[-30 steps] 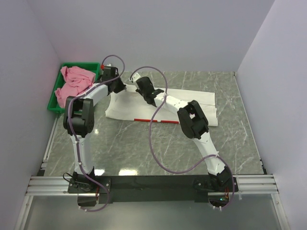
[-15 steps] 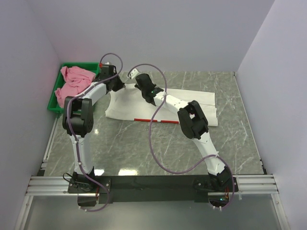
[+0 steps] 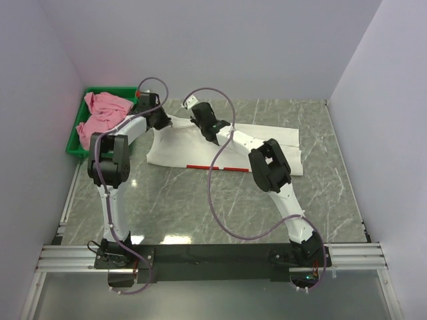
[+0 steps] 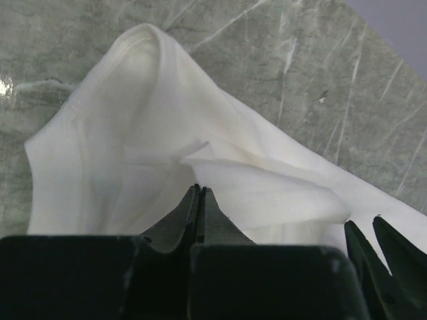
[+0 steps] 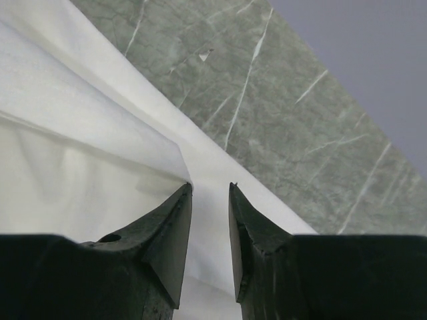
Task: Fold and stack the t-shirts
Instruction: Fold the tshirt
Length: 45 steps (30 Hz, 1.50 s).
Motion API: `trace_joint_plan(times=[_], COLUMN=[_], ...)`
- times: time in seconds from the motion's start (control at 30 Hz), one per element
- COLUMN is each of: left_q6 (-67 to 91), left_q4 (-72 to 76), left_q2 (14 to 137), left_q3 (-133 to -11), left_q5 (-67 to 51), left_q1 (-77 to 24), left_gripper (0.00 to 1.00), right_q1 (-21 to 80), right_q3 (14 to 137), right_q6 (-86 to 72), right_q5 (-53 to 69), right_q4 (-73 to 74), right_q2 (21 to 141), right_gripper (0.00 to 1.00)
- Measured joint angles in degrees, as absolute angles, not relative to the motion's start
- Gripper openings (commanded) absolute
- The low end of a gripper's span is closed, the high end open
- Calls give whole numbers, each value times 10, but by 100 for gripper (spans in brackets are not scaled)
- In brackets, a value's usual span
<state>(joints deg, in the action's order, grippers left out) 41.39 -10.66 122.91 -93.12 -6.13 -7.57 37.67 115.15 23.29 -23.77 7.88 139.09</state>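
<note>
The white t-shirt (image 3: 267, 143) lies partly folded across the back of the table, with a thin red strip (image 3: 210, 167) of its print showing at the front edge. My left gripper (image 3: 168, 122) is shut on a fold of the shirt's back-left part (image 4: 133, 133) and holds it raised off the table; its fingertips (image 4: 200, 191) pinch the cloth. My right gripper (image 3: 199, 128) is just to its right, open, jaws (image 5: 210, 188) a narrow gap apart over the white cloth (image 5: 67, 133), one tip touching a fold edge. The pink t-shirt (image 3: 103, 113) lies crumpled in the tray.
A green plastic tray (image 3: 113, 91) stands at the back left against the left wall. Grey marble table (image 3: 200, 200) lies in front of the shirt. Walls close in at the back and on both sides. The right gripper's fingers (image 4: 363, 247) show in the left wrist view.
The right gripper has shifted a little toward the back of the table. The left one has hardly moved.
</note>
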Motion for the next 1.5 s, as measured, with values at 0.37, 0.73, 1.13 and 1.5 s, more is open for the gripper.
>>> trace_joint_plan(times=[0.37,0.73,1.13,1.5], left_q6=[413,412,411,406], left_q4=[-114,-116,-118,-119], left_q2=[1246,1246,1246,1246], left_q3=[-931,-939,-940,-940], left_q5=[-69,-69,-69,-68], left_q1=[-75,-73,-73,-73], left_gripper=[1,1,1,55], right_q1=[328,316,310,300], right_q3=[1151,1108,1191,1131], right_q6=[130,56,0,-49], right_q5=[-123,-6,43,49], right_q4=[109,102,112,132], right_q2=[1390,1343,1370,1352], right_gripper=[29,51,54,54])
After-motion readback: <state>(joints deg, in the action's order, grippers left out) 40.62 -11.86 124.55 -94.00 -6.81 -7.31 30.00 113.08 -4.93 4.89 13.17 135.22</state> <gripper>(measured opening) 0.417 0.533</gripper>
